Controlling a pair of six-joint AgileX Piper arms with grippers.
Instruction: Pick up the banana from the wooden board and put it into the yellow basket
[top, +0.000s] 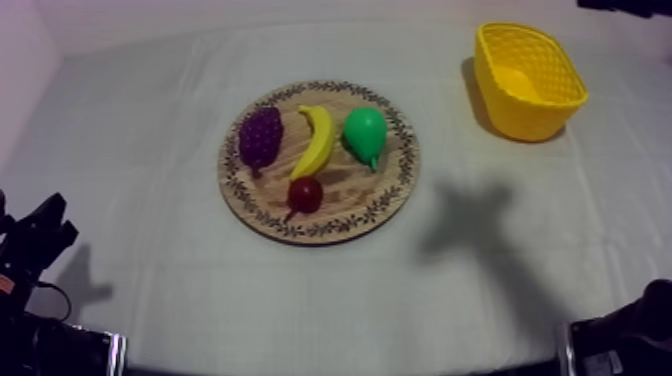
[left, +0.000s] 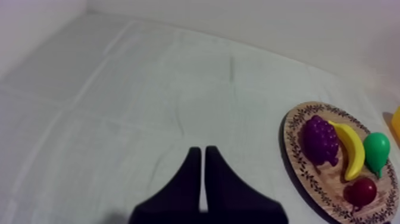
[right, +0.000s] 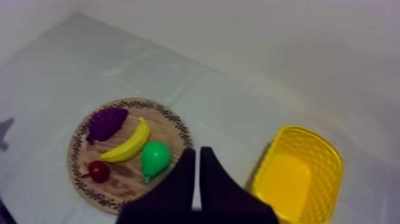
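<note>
A yellow banana (top: 315, 140) lies across the middle of the round wooden board (top: 343, 208), between a bunch of grapes (top: 260, 137) and a green pear (top: 365, 135). The yellow basket (top: 528, 82) stands at the far right of the table with nothing in it. My left gripper (left: 199, 150) is shut on nothing, low over bare cloth well to the left of the board (left: 291, 138). My right gripper (right: 198, 152) is shut too, held high over the cloth between the board (right: 122, 187) and the basket (right: 332, 159), with the banana (right: 128, 146) off to its side.
A small red fruit (top: 305, 194) sits at the board's near edge. My left arm (top: 38, 240) rests at the table's near left corner. A dark arm shadow (top: 480, 228) falls on the cloth between board and basket.
</note>
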